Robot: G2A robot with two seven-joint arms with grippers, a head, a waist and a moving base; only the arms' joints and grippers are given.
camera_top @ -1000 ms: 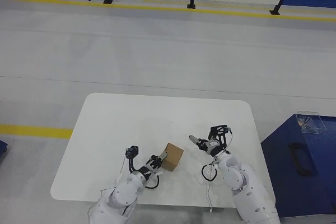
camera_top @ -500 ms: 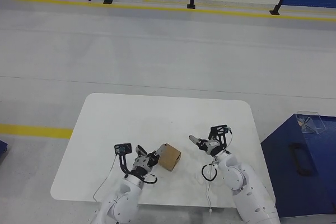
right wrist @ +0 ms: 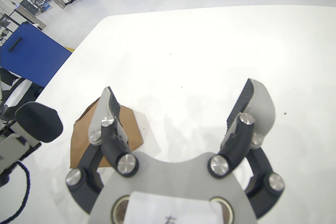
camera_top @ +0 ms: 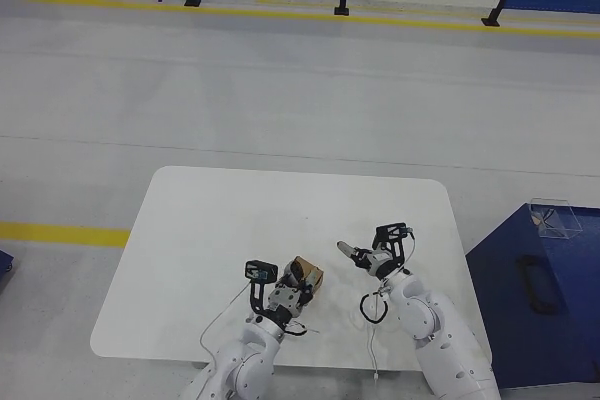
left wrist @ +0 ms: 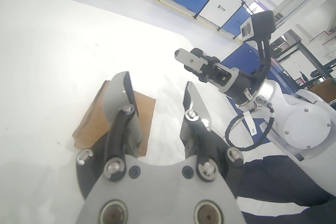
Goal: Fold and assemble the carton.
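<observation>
Handling: your carton looks light, thin, crease-prone; take a flap edge.
Where: on the table, just by your left gripper.
Claws: left gripper half open, right gripper wide, both empty.

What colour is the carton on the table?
The carton is plain brown, clearest in the left wrist view.

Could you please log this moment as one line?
left gripper: open, at brown cardboard carton | right gripper: open, apart from carton

Brown cardboard carton lies on the white table, toward its near edge.
</observation>
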